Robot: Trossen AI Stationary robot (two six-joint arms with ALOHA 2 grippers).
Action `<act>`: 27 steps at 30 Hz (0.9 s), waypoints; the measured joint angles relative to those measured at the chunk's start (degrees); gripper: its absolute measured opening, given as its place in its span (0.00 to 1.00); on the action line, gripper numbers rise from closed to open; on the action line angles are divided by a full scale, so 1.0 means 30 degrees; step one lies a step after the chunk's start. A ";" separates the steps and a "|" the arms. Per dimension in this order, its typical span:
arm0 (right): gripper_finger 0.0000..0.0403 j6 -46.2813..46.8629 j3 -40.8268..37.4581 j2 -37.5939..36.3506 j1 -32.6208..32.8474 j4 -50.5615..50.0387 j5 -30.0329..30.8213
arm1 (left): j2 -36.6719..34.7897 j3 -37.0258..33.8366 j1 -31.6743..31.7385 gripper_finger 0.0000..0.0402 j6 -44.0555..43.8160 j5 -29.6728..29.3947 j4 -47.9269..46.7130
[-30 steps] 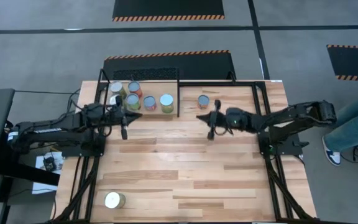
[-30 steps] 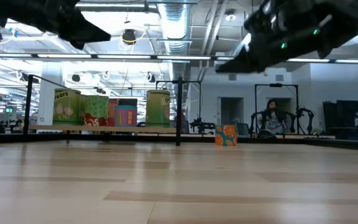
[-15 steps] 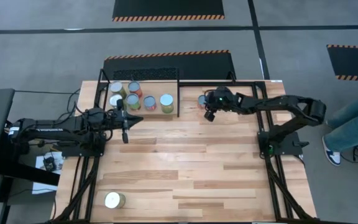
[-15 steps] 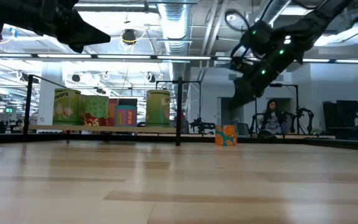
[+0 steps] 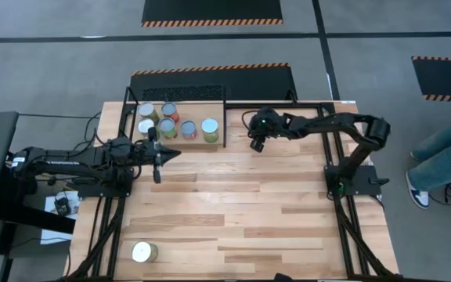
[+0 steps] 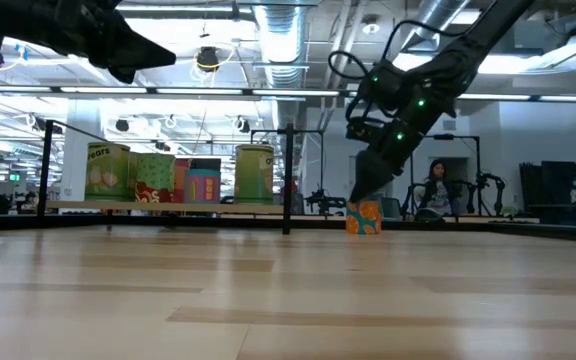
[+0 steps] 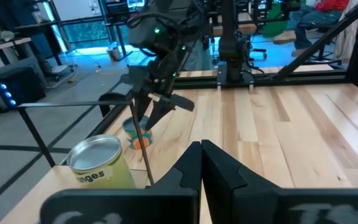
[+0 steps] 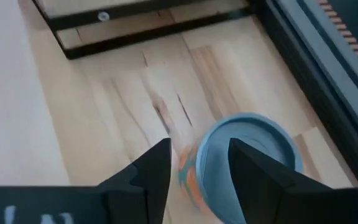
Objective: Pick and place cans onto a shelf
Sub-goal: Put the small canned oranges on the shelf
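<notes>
Hovering just above an orange-and-blue can (image 6: 363, 217) that stands on the tabletop (image 5: 233, 211) right of the shelf (image 5: 180, 139), the right gripper (image 8: 194, 163) has its jaws part open, one finger over its lid and the other outside the rim. The left gripper (image 5: 161, 150), jaws pressed together, waits just before the shelf, whose nearest can (image 7: 99, 163) reads "nges". Another can (image 5: 143, 252) stands well apart.
</notes>
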 joint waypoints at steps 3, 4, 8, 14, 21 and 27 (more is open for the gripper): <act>0.42 0.0279 0.0327 0.0546 -0.0041 -0.0389 0.0181 | 0.0000 -0.0005 -0.0092 0.00 0.0000 -0.0002 0.0007; 0.41 0.0456 0.0380 0.0727 -0.0042 -0.0525 0.0516 | 0.0000 -0.0005 -0.0123 0.00 0.0000 -0.0007 0.0017; 0.33 0.0583 0.0550 0.1148 -0.0035 -0.0566 0.1356 | 0.0000 -0.0005 -0.0139 0.00 -0.0022 -0.0305 0.0029; 0.16 0.0397 0.0540 0.1097 0.0244 -0.0807 0.1457 | 0.0003 -0.0005 -0.0137 0.00 -0.0052 -0.0444 0.0026; 0.04 0.0324 0.0433 -0.0572 0.1569 -0.3177 0.1214 | 0.0003 -0.0005 -0.0137 0.00 0.0058 -0.0509 -0.0021; 0.05 0.1871 0.0328 -0.2826 0.4665 -0.6393 0.0067 | 0.0007 -0.0005 -0.0137 0.00 -0.0065 -0.1039 -0.0583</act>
